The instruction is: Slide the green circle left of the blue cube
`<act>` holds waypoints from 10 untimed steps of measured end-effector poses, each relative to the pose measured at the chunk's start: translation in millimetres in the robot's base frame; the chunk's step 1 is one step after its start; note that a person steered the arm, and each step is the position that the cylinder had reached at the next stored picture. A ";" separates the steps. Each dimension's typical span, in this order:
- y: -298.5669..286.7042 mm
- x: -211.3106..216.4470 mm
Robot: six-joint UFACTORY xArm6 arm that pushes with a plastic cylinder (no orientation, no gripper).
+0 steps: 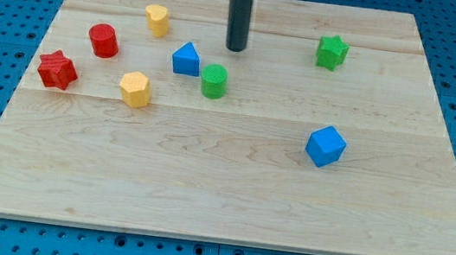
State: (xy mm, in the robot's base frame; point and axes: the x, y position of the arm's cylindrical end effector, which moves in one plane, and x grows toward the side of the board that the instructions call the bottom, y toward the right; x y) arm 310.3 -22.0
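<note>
A pale wooden board [229, 189] was laid over blue pegboard. No pincer was fitted, so nothing was held; my tip [236, 49] was parked just behind the green circle [214, 81]. That sat beside the blue triangle [186, 59], well left of the blue cube [325, 145]. Probably light, hard plastic, best nudged on its upper-left side.

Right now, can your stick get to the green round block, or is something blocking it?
Probably yes. My tip sits just above the green circle in the view, with only bare board between them. The blue triangle stands beside the circle on the view's left, off that path.
</note>
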 end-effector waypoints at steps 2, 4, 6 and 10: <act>-38.8 30.6; 37.6 86.5; 0.9 23.8; 47.3 138.9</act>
